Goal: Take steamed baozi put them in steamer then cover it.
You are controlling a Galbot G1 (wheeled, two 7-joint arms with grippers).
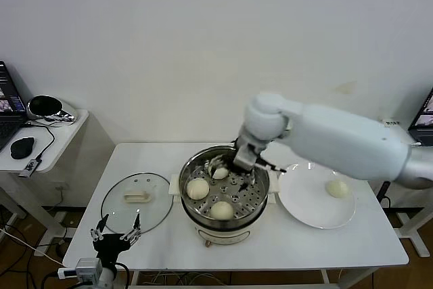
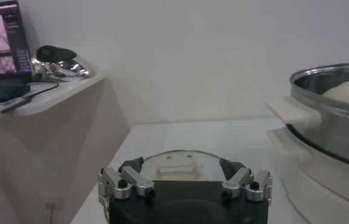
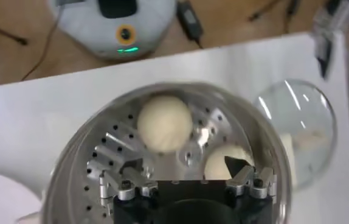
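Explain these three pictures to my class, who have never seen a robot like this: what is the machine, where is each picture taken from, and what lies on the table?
The machine is a robot with two arms, each ending in fingers. The head view looks down from its head at a white table. The other two come from cameras on its wrists.

On the table stand a steel steamer, its glass lid lying flat beside it, and a white plate.

Three buns lie in the steamer: one near the left wall, one at the front, one at the back. A fourth bun waits on the plate.

The right gripper reaches into the steamer, open, just above the back bun. The left gripper waits open near the lid, holding nothing.
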